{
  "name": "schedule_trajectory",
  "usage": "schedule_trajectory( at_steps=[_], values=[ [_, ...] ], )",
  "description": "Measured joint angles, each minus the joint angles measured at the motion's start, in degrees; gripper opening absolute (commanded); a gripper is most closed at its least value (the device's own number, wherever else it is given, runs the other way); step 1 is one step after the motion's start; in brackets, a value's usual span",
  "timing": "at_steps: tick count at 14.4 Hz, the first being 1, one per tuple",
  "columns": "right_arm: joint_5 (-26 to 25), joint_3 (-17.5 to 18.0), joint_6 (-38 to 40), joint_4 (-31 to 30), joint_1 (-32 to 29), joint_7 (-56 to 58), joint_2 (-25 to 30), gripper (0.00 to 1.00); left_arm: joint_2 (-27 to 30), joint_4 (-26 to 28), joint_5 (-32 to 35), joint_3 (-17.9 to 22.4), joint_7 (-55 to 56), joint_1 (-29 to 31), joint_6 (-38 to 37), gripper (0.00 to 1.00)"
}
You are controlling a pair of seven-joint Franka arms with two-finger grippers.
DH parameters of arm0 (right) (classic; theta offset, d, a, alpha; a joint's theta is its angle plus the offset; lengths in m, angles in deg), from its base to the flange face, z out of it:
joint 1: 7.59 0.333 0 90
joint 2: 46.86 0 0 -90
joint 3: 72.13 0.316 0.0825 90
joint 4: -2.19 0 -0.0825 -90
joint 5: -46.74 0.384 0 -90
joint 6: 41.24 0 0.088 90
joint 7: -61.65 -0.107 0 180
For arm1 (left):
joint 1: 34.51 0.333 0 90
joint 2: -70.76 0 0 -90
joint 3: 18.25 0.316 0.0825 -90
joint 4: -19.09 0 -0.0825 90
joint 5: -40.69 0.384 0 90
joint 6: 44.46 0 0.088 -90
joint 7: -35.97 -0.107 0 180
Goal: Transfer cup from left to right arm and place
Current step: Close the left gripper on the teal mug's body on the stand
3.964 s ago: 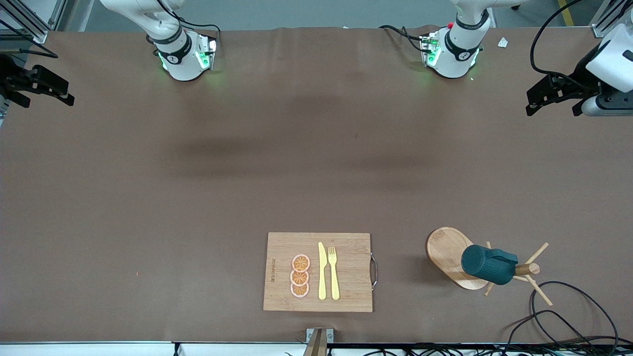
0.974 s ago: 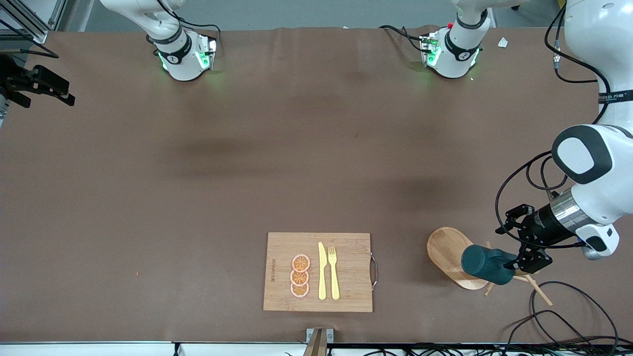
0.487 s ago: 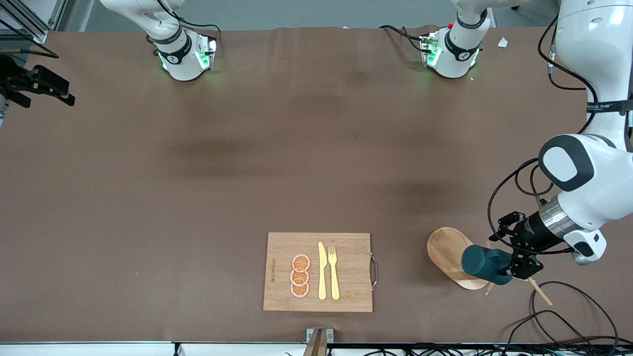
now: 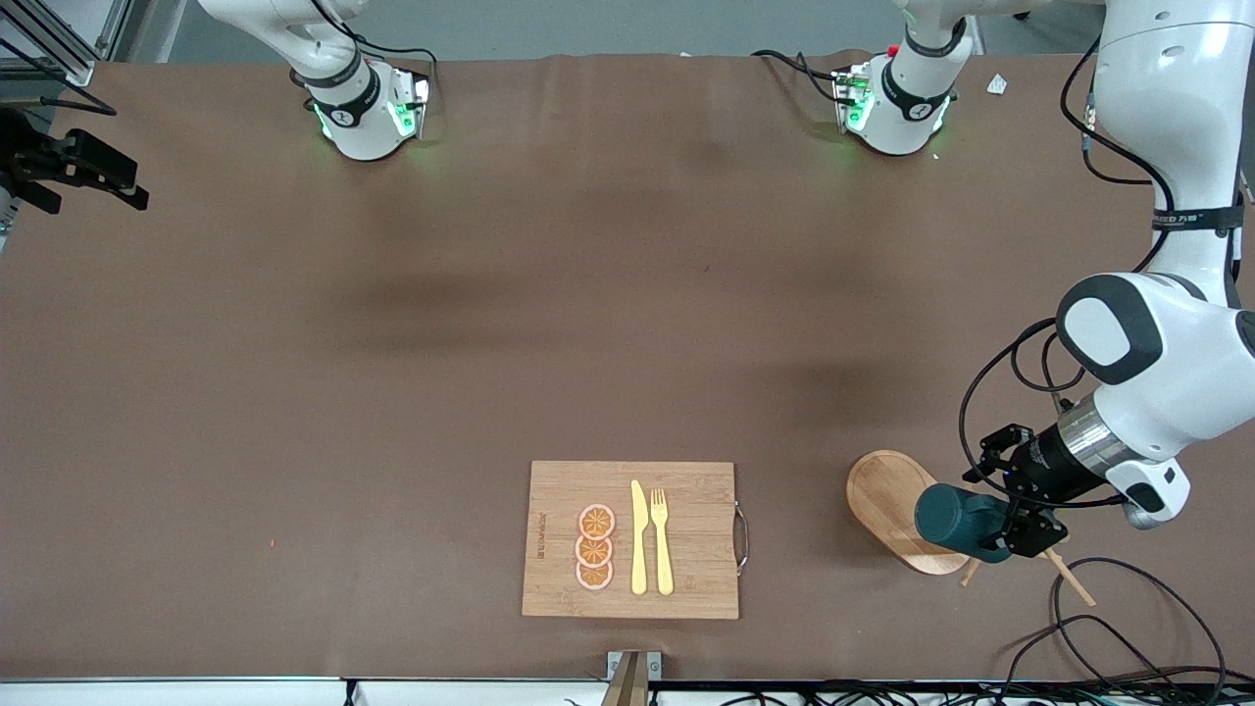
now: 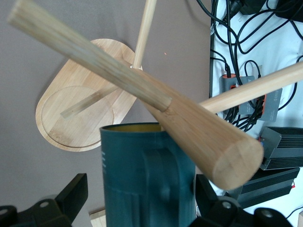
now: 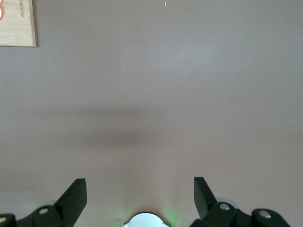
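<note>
The dark teal cup (image 4: 956, 523) hangs on its side on a peg of the wooden peg rack (image 4: 892, 505), near the left arm's end of the table. In the left wrist view the cup (image 5: 147, 175) fills the space between the two black fingers (image 5: 71, 195), with a gap on each side. My left gripper (image 4: 998, 505) is open around the cup's end, not squeezing it. The thick peg (image 5: 189, 123) crosses in front of the cup's ochre mouth. My right gripper (image 4: 93, 176) waits open over the bare table at the right arm's end, and in the right wrist view this right gripper (image 6: 139, 194) holds nothing.
A bamboo cutting board (image 4: 686, 539) lies near the front edge with a yellow knife (image 4: 638, 539), a yellow fork (image 4: 662, 539) and orange slices (image 4: 595, 547). Black cables (image 4: 1108, 608) loop on the table beside the rack. Thin pegs (image 4: 1069, 579) stick out of the rack.
My left arm has swung in from the table's end and slid its open fingers farther along the cup. The cup and the right arm have not moved.
</note>
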Motion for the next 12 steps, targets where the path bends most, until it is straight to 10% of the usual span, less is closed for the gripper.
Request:
schedule_trajectory(
  at_steps=[12],
  values=[
    [0.0,0.0,0.0,0.0,0.0,0.0,0.0,1.00,-1.1,-0.2,0.0,-0.1,0.0,-0.4,2.7,0.77]
  ],
)
